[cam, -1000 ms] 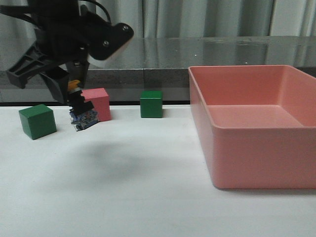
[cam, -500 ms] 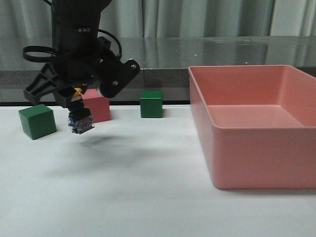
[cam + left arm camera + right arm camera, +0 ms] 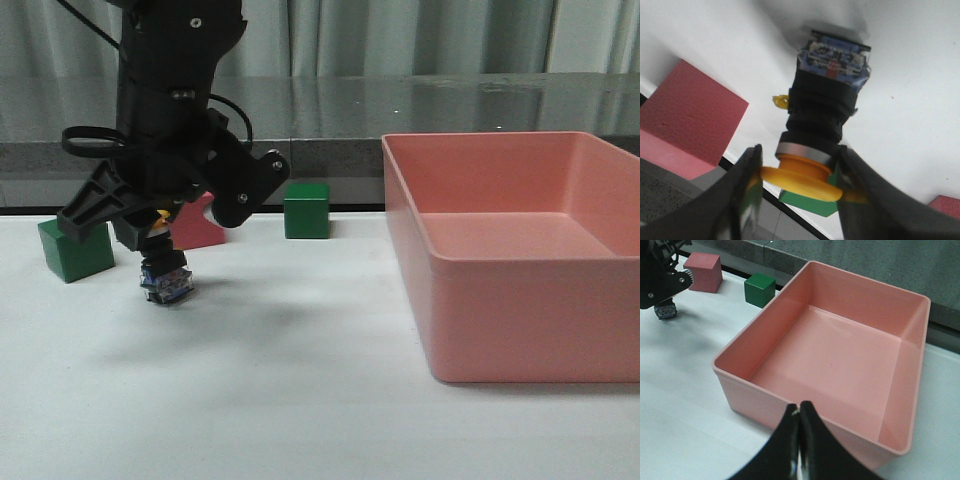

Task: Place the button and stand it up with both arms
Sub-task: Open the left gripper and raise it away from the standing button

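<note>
My left gripper (image 3: pixel 156 232) is shut on the button (image 3: pixel 166 279), gripping its round yellow cap (image 3: pixel 801 178). The button hangs nearly upright, with the black body (image 3: pixel 821 107) and blue-clear base (image 3: pixel 834 55) pointing down. The base is at or just above the white table; I cannot tell if it touches. The button also shows small in the right wrist view (image 3: pixel 665 311), under the left arm (image 3: pixel 659 275). My right gripper (image 3: pixel 800 411) is shut and empty over the near rim of the pink bin (image 3: pixel 756 344). It does not show in the front view.
A pink cube (image 3: pixel 203 226) sits just behind the button, partly hidden by the arm. One green cube (image 3: pixel 75 247) is to its left and another (image 3: pixel 306 210) further back right. The large pink bin (image 3: pixel 520 320) fills the table's right side.
My left arm has come down and slightly forward with the button. The button has swung from tilted to nearly upright and now sits close to the table.
</note>
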